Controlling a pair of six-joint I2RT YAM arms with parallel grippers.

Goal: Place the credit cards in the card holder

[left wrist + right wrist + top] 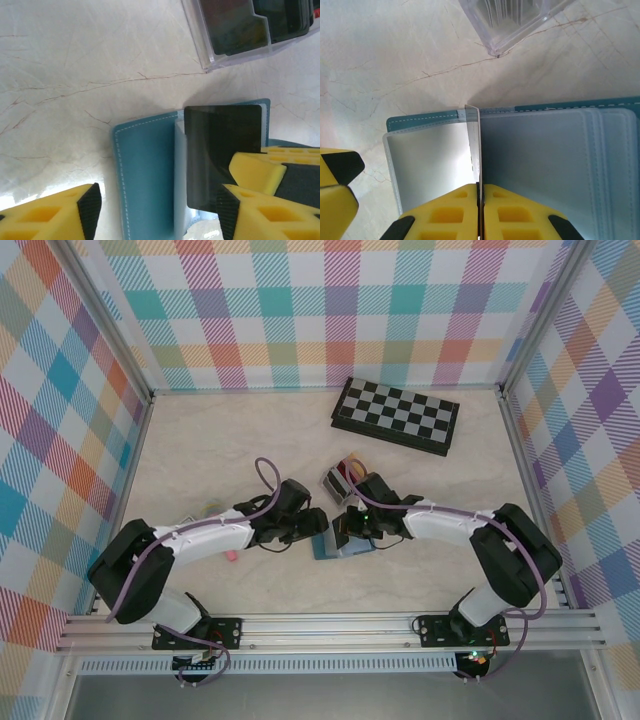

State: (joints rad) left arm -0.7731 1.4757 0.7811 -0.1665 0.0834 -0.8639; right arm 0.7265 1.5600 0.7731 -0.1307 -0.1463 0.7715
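The teal card holder (145, 170) lies open on the table, its clear plastic sleeves (560, 160) facing up. My right gripper (480, 186) is shut on a dark credit card (222, 150), which stands on edge over the holder's middle and looks like a thin line (474, 145) in the right wrist view. Whether its lower edge sits inside a sleeve, I cannot tell. My left gripper (159, 210) hangs open over the holder's left half, with nothing between its fingers. From above, both grippers (312, 523) (347, 530) meet over the holder (328, 548).
A clear plastic box (240, 30) with more dark cards stands just beyond the holder (340, 480). A folded chessboard (395, 415) lies at the back. A pink stick (232, 556) rests by the left arm. Bare table lies to the left.
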